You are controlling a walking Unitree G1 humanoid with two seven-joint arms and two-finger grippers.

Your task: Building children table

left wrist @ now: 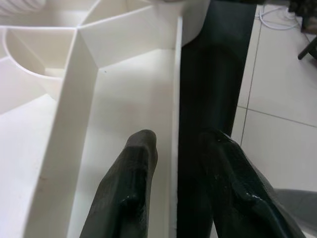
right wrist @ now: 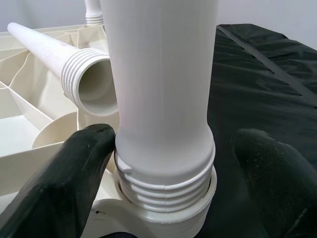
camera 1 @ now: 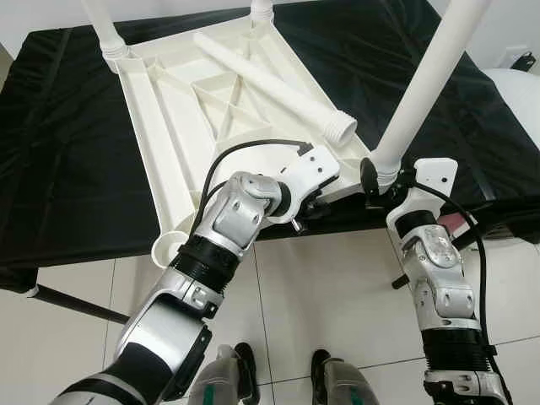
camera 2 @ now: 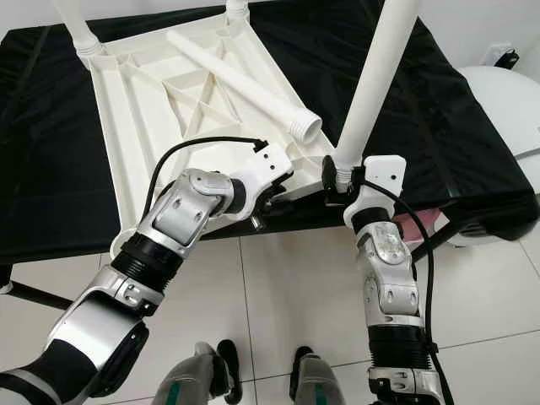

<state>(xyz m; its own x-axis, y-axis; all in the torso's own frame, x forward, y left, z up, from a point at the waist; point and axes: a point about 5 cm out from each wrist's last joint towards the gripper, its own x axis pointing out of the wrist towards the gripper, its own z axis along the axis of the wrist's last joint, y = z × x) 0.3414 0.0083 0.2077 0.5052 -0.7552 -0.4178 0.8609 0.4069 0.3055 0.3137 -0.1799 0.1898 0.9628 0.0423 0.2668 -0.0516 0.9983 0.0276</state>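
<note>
Tabletop (camera 1: 181, 126) upside down on cloth (camera 1: 67, 143), loose leg (camera 1: 270, 84) lying on it

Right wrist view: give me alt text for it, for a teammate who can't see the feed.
A white table leg stands upright with its threaded base partly screwed into a corner socket of the upturned white tabletop. The right gripper straddles that base, one finger touching it, the other apart. A loose threaded leg lies behind, and a black cloth lies beside.

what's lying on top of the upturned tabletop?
One loose leg lies diagonally across the tabletop ribs, threaded end toward the right gripper. The left gripper straddles the near rim. A black cloth lies under the tabletop; whatever it covers is hidden.
</note>
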